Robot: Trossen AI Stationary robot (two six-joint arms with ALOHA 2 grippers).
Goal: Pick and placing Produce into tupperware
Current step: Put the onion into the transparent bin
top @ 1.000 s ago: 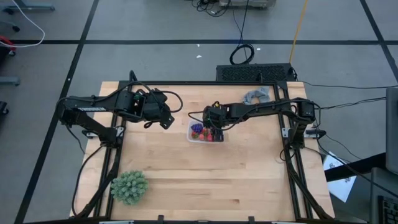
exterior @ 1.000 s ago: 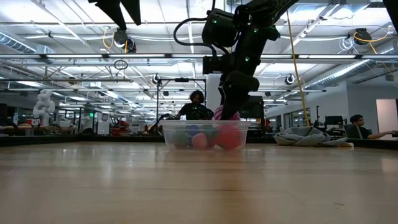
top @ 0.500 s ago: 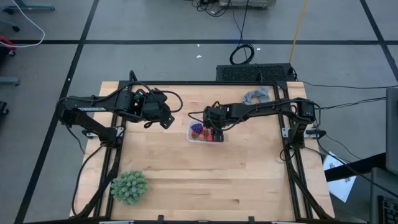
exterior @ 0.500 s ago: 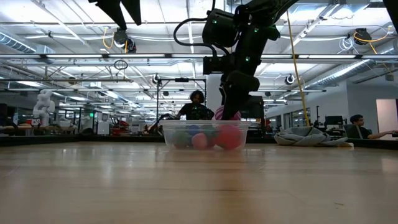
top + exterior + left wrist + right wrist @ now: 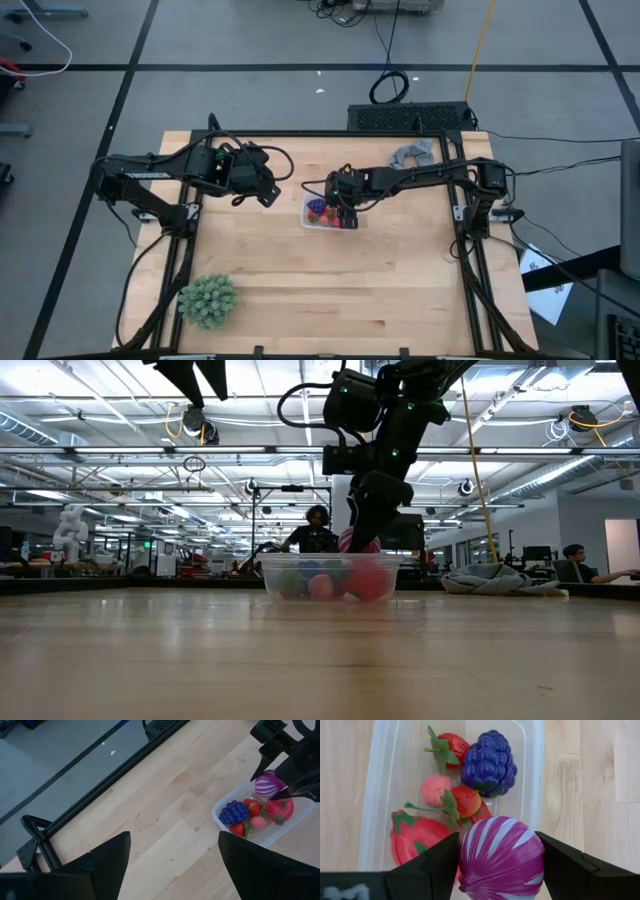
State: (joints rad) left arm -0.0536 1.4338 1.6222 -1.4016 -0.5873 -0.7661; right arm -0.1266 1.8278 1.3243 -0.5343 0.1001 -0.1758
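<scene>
Overhead, the right gripper (image 5: pixel 346 208) hangs over the clear, round-cornered tupperware (image 5: pixel 312 222) on the pale wood table (image 5: pixel 330 290), with a big green spiky ball (image 5: pixel 208 300) and grey cloth (image 5: pixel 413 154) well apart, and the left gripper (image 5: pixel 262 190) parked open nearby. Level with the tabletop, people sit beyond the tub. From the right wrist, the fingers (image 5: pixel 432 862) pinch a glossy purple-and-white striped ball (image 5: pixel 501 853) above a knobbly purple grape cluster (image 5: pixel 489 764) and red strawberries (image 5: pixel 465 801).

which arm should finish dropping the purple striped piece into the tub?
Right. The right claw already grips the purple striped produce directly above the tupperware. The left claw is open, empty, and off to the side of the tub.
</scene>
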